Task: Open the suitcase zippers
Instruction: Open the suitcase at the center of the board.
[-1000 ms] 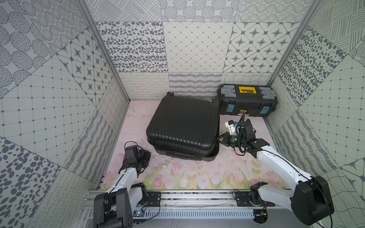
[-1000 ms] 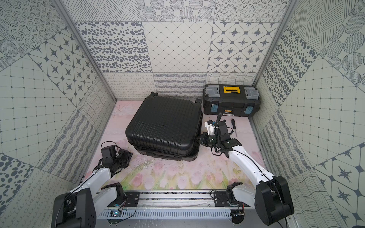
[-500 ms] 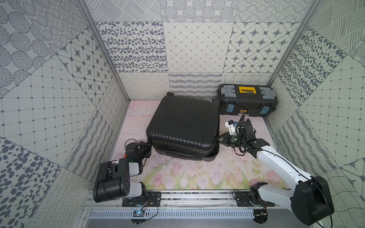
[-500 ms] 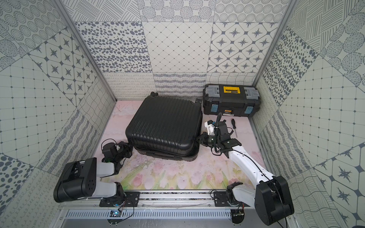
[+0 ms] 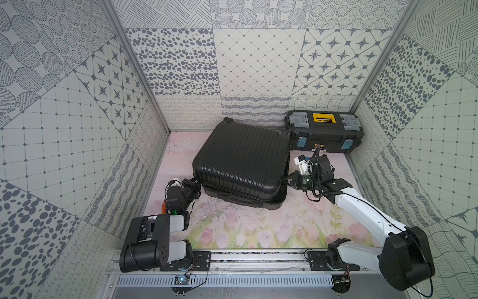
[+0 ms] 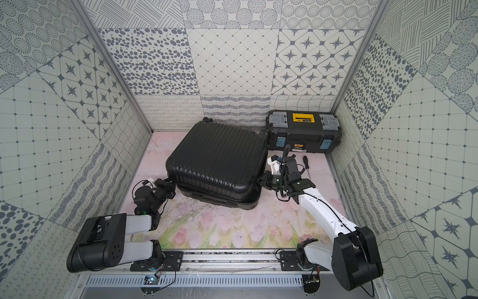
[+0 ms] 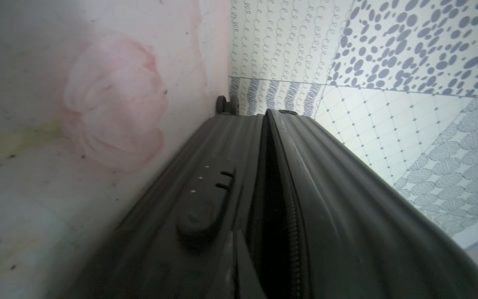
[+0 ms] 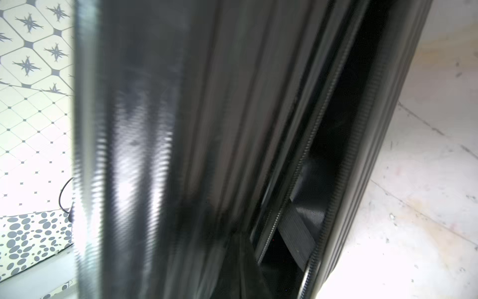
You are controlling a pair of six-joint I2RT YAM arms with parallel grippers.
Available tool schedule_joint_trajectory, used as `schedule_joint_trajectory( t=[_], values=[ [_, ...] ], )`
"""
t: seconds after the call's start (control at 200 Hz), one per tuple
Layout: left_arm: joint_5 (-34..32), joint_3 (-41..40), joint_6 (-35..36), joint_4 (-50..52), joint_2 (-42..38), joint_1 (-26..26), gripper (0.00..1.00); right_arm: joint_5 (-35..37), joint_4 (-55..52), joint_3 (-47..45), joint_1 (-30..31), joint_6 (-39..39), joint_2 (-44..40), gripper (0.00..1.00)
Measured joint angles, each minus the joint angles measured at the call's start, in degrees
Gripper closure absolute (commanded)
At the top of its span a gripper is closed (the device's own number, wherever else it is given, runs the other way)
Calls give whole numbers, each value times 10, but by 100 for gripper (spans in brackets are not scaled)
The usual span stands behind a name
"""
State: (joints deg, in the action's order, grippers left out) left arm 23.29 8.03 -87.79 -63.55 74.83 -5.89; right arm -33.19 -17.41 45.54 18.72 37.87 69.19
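The suitcase (image 5: 240, 158) lies flat on the counter (image 5: 245, 227), zipper (image 7: 294, 233) parted, shells gaping. The left hand (image 5: 196, 185) and right hand (image 5: 287, 179) sit pinched together at opposite seams, probably to drag pulls onward; what they pinch is hidden.

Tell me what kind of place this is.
Probably a robot test cell: patterned panel walls box in a floral mat, and robot arms on a metal rail face a suitcase.

black ribbed suitcase (image 5: 240, 158) flat on mat (image 5: 232, 233), shells parted; zippers (image 7: 293, 220) undone along side seam.
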Motion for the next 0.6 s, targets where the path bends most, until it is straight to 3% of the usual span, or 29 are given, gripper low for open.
schedule_joint_trajectory(
  t=[0.29, 0.455, 0.6],
  values=[
    [3, 43, 55, 108, -165, 7, 100, 5, -1, 14, -21, -10, 0, 100],
    [8, 69, 69, 139, -189, 13, 100, 56, -10, 24, -97, -7, 12, 100],
    [9, 82, 74, 154, -186, 17, 100, 100, -11, 72, -154, -5, 84, 99]
  ],
)
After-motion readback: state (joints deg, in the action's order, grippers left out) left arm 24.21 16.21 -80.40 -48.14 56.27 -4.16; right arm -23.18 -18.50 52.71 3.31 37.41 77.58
